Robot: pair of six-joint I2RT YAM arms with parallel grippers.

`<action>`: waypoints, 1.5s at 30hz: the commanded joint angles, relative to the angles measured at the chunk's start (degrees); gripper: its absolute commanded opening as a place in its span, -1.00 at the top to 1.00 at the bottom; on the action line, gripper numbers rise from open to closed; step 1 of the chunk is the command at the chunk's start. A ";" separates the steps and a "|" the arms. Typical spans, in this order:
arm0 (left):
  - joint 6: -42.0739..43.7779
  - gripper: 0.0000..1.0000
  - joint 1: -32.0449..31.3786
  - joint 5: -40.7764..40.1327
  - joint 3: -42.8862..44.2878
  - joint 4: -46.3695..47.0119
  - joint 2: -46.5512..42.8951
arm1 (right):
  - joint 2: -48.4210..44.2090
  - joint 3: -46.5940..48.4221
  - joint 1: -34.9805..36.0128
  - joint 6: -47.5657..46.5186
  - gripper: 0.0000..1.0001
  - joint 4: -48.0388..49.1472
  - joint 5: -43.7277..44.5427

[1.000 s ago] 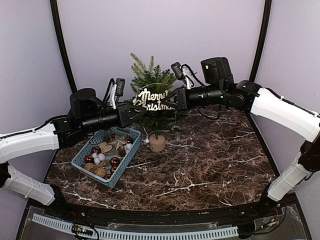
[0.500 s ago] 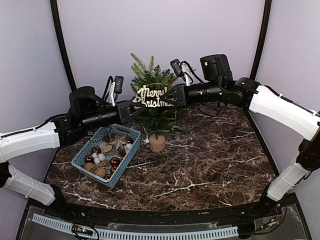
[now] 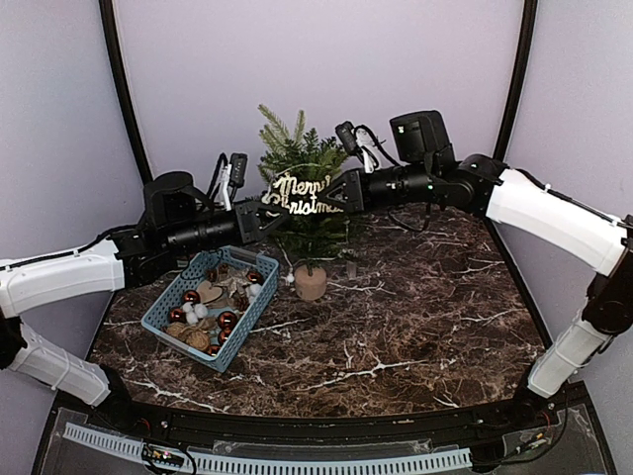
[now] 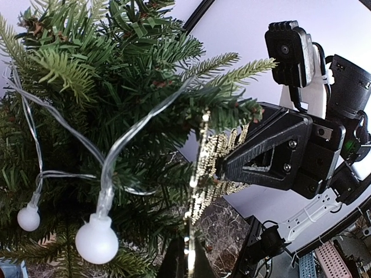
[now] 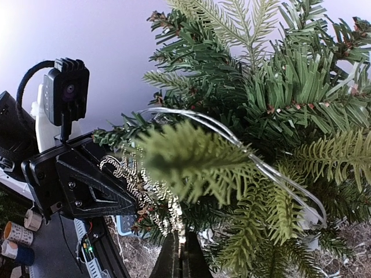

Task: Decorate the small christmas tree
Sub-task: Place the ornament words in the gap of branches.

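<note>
Crowding the sign (image 3: 303,194): tree (image 3: 297,150), light string (image 4: 95,238).

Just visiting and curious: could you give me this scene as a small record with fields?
tree: small christmas tree, upright on marble table
lights: string of white bulbs in its branches
held: gold Merry Christmas sign, before the tree
left gripper: shut on the sign's left end
right gripper: shut on its right end
basket: blue basket of baubles, left of the tree

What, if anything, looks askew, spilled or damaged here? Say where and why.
Nothing stands out. The small christmas tree stands upright, ornaments lie inside the blue basket, and the Merry Christmas sign hangs roughly level between the left gripper and right gripper.
</note>
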 commanded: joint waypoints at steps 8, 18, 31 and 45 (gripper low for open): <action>-1.56 1.00 1.27 0.51 -2.28 1.79 0.69 | 1.52 1.92 -0.53 0.76 1.00 1.35 1.74; -2.15 1.00 1.75 0.28 -3.72 2.34 1.03 | 1.65 0.73 -0.59 1.23 1.00 1.89 2.51; -2.40 0.90 2.53 1.29 -3.77 3.18 2.42 | 0.98 -0.57 -0.59 1.82 0.97 2.17 3.95; -1.64 0.09 3.13 -1.46 -5.36 0.18 -1.20 | -2.57 -2.98 -0.59 2.17 0.26 2.80 5.19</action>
